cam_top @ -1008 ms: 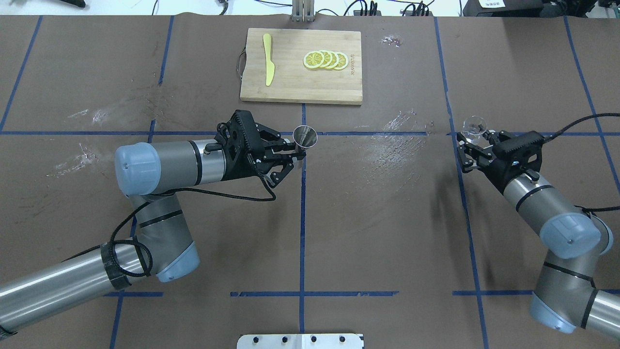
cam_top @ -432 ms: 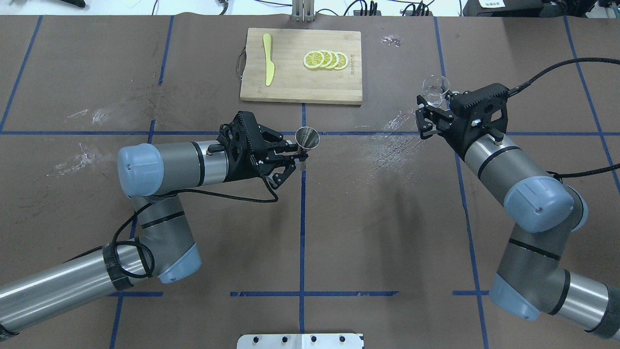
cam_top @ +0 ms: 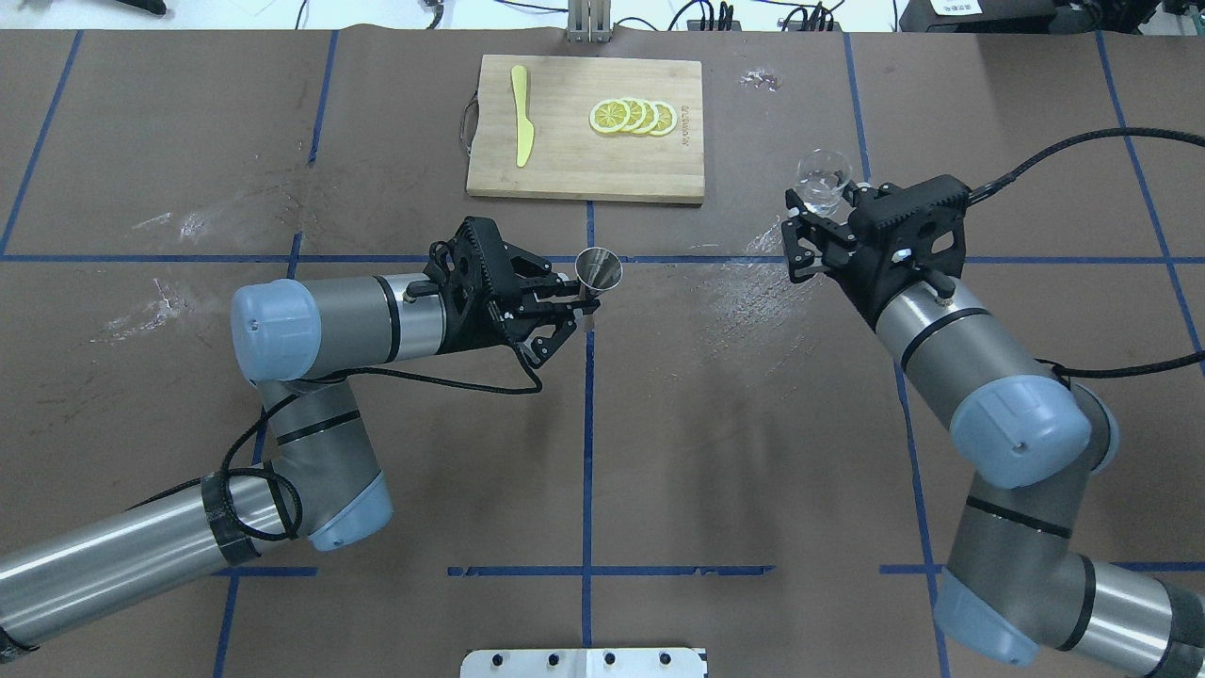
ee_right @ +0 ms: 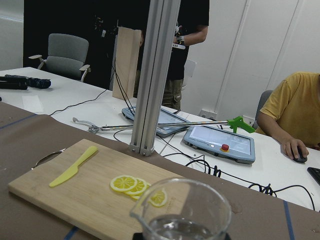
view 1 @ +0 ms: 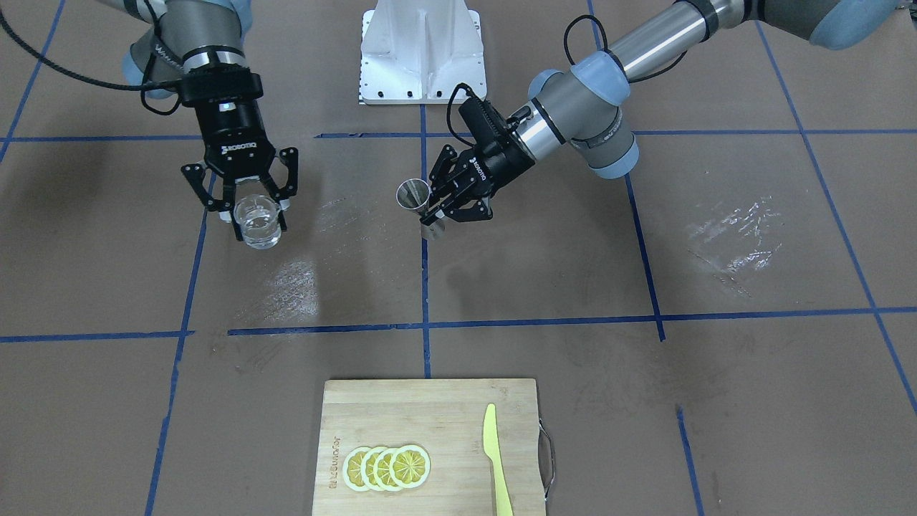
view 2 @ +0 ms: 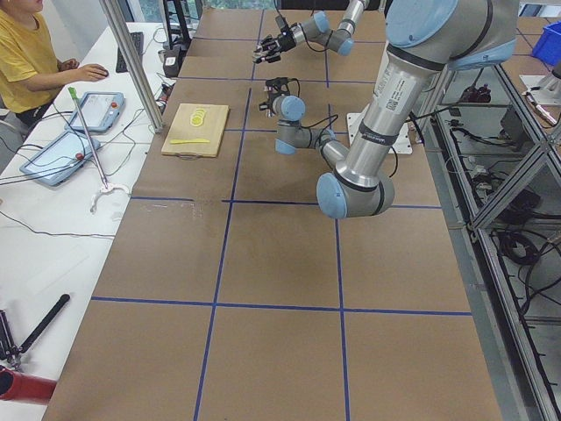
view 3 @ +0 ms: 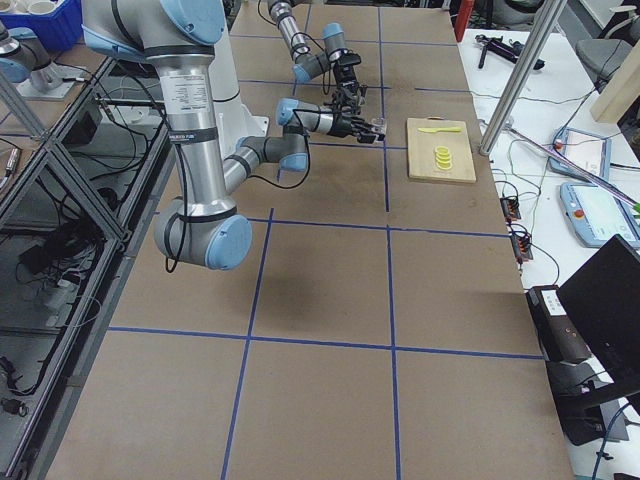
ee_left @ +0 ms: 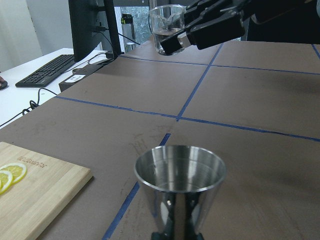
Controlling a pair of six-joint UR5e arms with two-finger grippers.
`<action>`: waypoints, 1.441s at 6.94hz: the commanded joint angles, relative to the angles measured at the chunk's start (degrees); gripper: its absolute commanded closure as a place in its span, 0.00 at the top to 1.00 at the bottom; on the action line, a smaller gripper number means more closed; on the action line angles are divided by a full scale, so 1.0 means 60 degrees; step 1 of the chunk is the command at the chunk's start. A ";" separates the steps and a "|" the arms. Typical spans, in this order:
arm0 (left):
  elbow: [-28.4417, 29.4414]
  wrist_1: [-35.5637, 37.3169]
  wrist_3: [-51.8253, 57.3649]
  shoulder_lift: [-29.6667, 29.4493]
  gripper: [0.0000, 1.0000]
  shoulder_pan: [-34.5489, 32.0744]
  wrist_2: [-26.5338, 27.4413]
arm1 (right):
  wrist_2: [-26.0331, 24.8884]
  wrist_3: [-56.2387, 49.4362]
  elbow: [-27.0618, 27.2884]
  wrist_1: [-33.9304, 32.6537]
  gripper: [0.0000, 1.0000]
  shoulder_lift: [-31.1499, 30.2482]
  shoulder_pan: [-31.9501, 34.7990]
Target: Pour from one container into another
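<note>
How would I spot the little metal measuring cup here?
Find the wooden cutting board. Just toward the robot from it, the left gripper holds a small metal cup. It is silver and hourglass-shaped, unlike the clear cup in the right gripper.

Wooden cutting board [cam_top: 565, 165] with four overlapping lemon slices [cam_top: 632, 117] and, apart, a yellow knife [cam_top: 521, 115]

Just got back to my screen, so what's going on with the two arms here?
The left gripper holds the metal jigger upright over the middle of the table. The right gripper holds the clear cup, upright with liquid in it, well off to the side of the jigger. Nothing is being poured yet. The cutting board with lemon slices and a knife sits apart.
</note>
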 commanded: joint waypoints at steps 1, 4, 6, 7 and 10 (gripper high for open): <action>0.0006 0.0010 -0.0002 -0.0012 0.00 0.0017 0.0000 | -0.1342 -0.0443 0.0012 -0.2235 0.00 0.1236 -0.0974; -0.0009 0.0010 -0.0031 -0.0042 0.00 0.0046 0.0000 | -0.2122 -0.0443 -0.0046 -0.4480 0.00 0.2059 -0.1459; -0.0009 0.0010 -0.0046 -0.0042 0.00 0.0061 0.0000 | -0.2369 -0.1082 -0.0018 -0.5348 0.00 0.2307 -0.1475; -0.0024 0.0010 -0.0046 -0.0071 0.00 0.0061 0.0000 | -0.2444 -0.1189 0.0026 -0.5394 0.00 0.2338 -0.1489; -0.0024 0.0010 -0.0046 -0.0071 0.00 0.0061 0.0000 | -0.2766 -0.1715 0.0012 -0.5568 0.00 0.2353 -0.1650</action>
